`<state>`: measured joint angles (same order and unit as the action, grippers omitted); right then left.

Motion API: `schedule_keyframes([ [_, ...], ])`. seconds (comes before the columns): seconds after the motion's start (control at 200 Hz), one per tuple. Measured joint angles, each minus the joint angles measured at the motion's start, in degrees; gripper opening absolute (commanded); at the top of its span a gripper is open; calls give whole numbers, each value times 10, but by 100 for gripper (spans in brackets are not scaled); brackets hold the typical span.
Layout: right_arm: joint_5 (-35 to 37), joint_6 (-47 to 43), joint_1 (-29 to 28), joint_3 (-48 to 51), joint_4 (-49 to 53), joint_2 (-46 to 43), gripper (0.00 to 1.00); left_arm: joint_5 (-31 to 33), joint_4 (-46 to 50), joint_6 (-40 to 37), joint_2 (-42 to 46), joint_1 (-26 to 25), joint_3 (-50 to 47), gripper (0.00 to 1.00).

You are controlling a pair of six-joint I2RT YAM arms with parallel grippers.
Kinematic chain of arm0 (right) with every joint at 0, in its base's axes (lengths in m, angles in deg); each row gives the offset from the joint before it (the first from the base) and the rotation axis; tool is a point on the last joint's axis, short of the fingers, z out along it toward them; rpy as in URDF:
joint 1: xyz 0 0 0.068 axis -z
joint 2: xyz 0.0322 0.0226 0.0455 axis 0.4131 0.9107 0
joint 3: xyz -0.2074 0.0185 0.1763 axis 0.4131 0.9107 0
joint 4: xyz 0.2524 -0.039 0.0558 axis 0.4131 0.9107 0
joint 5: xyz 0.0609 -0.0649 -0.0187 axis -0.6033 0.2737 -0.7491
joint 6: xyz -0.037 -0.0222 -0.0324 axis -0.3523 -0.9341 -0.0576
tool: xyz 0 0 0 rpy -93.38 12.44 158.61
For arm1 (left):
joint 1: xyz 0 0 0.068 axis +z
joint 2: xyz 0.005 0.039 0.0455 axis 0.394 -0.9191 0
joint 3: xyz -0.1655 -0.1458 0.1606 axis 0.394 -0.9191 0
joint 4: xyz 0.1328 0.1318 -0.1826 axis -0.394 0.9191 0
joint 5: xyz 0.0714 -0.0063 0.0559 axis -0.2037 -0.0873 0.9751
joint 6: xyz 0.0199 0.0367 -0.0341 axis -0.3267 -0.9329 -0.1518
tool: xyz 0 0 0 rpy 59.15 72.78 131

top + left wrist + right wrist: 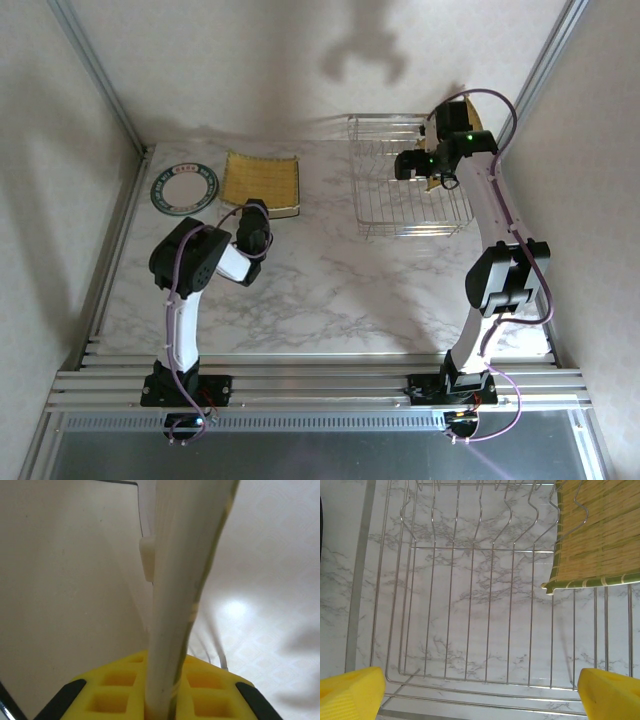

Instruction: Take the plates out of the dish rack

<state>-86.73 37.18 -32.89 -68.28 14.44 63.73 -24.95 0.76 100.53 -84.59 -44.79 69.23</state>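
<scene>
A square mustard-yellow plate (262, 180) rests on the marble at the back left, and my left gripper (255, 222) is shut on its near edge. In the left wrist view this plate's pale edge (180, 580) rises out from between the yellow pads (115, 690). A round white plate with a teal rim (184, 188) lies flat to its left. The dish rack (410, 215) stands at the back right. Another mustard plate (470, 115) leans in its far right corner. My right gripper (415, 165) hovers open over the rack. Below it are the rack's wires (470, 548) and that plate (600, 535).
Walls close in the table on the left, back and right. An aluminium rail (320, 380) runs along the near edge by the arm bases. Bare marble (340, 290) lies between the two arms.
</scene>
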Motion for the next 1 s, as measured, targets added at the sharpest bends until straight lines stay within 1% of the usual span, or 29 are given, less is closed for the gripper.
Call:
schedule_keyframes([
  [0.24, 0, 0, 0, 18, -7, -1, 99, -2, 4, 6, -8, 0, 4, 0],
  [0.355, 0, 0, 0, 20, -9, -2, 99, -2, 19, 6, -8, 0, 11, 13],
  [0.576, -5, 0, 1, 21, -17, -8, 99, -1, 31, 14, -8, 0, 12, 25],
  [0.771, -14, 0, 3, 28, -18, -21, 99, 2, 52, 21, -2, 0, 14, 46],
  [0.851, -15, 0, 4, 28, -19, -24, 99, 4, 88, 17, 17, 0, 16, 56],
  [0.901, -15, 0, 4, 28, -20, -25, 99, 10, 116, 19, 29, 0, 21, 59],
  [1.001, -15, 0, 4, 28, -20, -26, 99, 23, 176, 10, 50, -1, 33, 71],
])
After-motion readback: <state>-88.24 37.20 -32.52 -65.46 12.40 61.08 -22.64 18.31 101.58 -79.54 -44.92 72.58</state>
